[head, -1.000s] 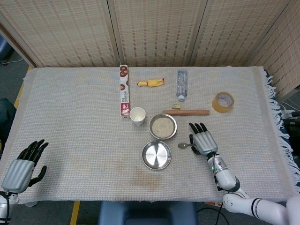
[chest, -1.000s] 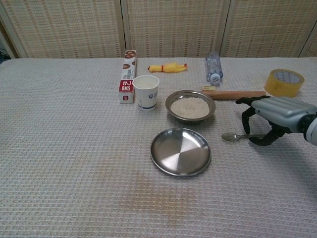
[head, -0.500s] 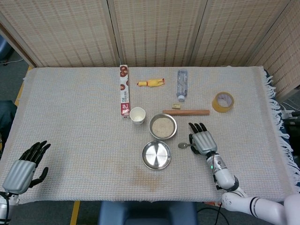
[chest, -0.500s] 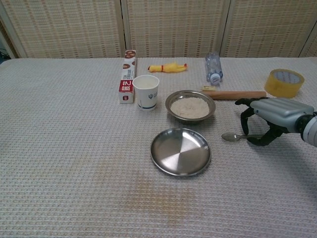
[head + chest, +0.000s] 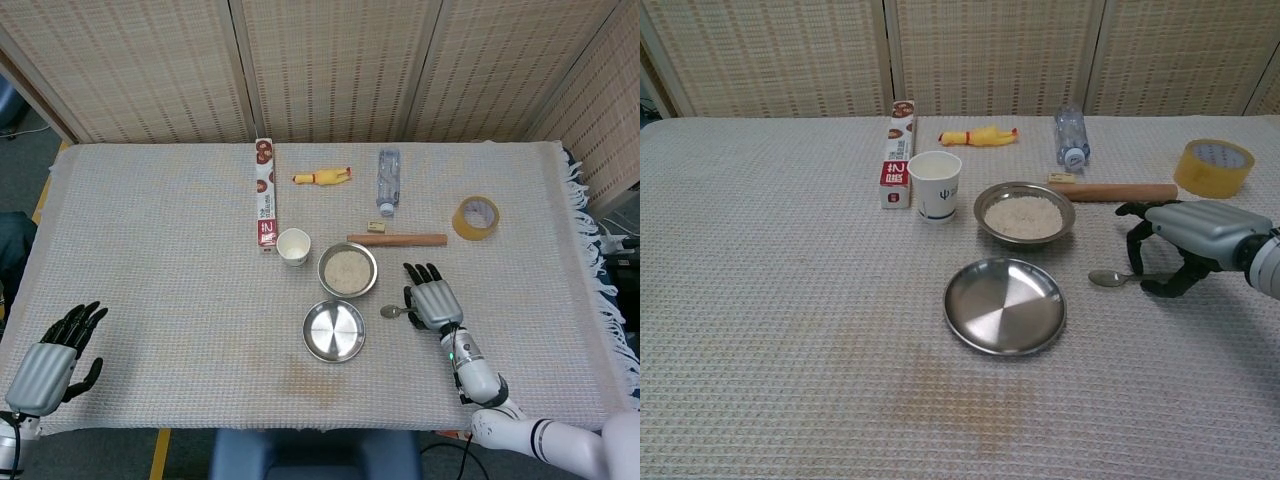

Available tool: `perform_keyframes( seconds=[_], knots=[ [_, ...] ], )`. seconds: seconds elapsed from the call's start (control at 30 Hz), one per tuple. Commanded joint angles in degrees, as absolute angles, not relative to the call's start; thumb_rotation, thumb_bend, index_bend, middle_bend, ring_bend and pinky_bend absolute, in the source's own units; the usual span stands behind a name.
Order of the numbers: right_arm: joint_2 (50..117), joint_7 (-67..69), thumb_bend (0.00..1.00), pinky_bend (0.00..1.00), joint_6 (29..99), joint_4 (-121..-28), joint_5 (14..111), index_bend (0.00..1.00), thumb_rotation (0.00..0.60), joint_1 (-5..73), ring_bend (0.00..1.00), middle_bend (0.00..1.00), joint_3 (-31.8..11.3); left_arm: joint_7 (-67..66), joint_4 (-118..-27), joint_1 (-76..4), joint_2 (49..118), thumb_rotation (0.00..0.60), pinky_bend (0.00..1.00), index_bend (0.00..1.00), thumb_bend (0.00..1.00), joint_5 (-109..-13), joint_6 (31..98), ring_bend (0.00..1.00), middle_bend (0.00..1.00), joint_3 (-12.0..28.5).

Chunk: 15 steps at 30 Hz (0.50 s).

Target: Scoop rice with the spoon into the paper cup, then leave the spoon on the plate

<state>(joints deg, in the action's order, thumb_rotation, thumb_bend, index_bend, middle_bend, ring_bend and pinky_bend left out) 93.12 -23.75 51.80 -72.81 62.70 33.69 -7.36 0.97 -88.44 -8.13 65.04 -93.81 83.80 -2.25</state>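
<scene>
The robot's right hand [image 5: 1185, 245] arches over the handle of the small metal spoon [image 5: 1110, 277] lying on the woven tablecloth [image 5: 790, 330], fingers curled down around it; whether they grip it cannot be told. Nearby sit the steel bowl of rice [image 5: 1024, 213], white paper cup [image 5: 935, 185] and round steel plate [image 5: 1005, 305]. The left hand [image 5: 48, 360] rests apart, fingers spread.

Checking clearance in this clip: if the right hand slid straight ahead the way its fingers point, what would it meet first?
Probably the wooden rolling pin: the right hand points toward the table's back edge, and the pin lies across that line.
</scene>
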Motion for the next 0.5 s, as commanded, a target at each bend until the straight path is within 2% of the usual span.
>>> perform_keyframes(
  seconds=[0.03,0.3,0.5],
  knots=[
    [93.2,-23.4,0.3,0.0,52.1,-72.6,62.8,0.55,0.6,33.7,0.0,0.0,-7.3,0.9,-88.4,-8.1,65.0,0.6,0.19,0.0,0.48,-93.9,84.0,0.0,0.0,-2.2],
    [92.9,-22.6,0.3,0.0,53.3,-72.8,63.8,0.59,0.6,33.5,0.0,0.02,-7.1,0.3,-88.2,-7.7,65.5,0.6,0.19,0.0,0.48,-94.7,85.2,0.0,0.0,-2.2],
    [93.0,-21.8,0.31,0.03,56.2,-72.4,66.0,0.67,0.6,33.0,0.0,0.3,-7.2,0.0,-88.4,-7.6,65.4,0.6,0.19,0.0,0.48,-94.9,85.3,0.0,0.0,-2.4]
  ],
)
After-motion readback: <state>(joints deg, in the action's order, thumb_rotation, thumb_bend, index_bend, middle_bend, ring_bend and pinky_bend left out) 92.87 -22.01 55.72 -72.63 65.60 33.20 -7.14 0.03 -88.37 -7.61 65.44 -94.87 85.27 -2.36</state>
